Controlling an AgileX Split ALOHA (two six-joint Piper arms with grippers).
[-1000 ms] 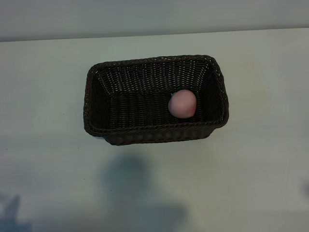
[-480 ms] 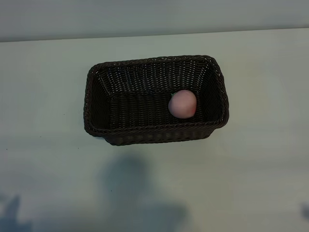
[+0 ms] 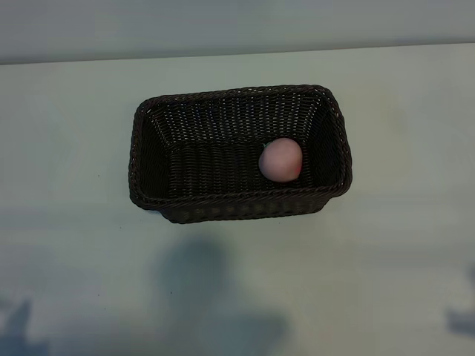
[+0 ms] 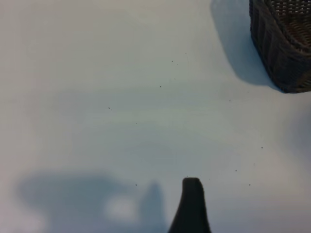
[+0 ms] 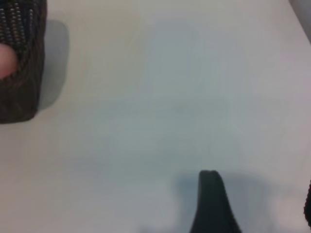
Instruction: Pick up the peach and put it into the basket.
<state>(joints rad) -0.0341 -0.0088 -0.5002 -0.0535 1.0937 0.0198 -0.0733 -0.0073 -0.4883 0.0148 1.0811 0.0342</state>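
Note:
The peach [image 3: 280, 159], pale pink with a redder underside, lies inside the dark woven basket [image 3: 237, 93], against its right end. No gripper touches it. Neither arm shows in the exterior view. The left wrist view has one dark finger [image 4: 192, 206] over bare table, with the basket's corner [image 4: 284, 43] far off. In the right wrist view my right gripper [image 5: 260, 196] is open over the table with nothing between its fingers. The basket's end [image 5: 22, 63] and a sliver of the peach [image 5: 6, 60] show well away from it.
The basket stands mid-table on a pale tabletop [image 3: 386, 245]. The table's far edge [image 3: 237, 53] runs behind the basket. Soft shadows lie on the near part of the table [image 3: 215, 297].
A dark shadow at the lower right edge of the exterior view has shifted down and grown. The peach and the basket have not moved.

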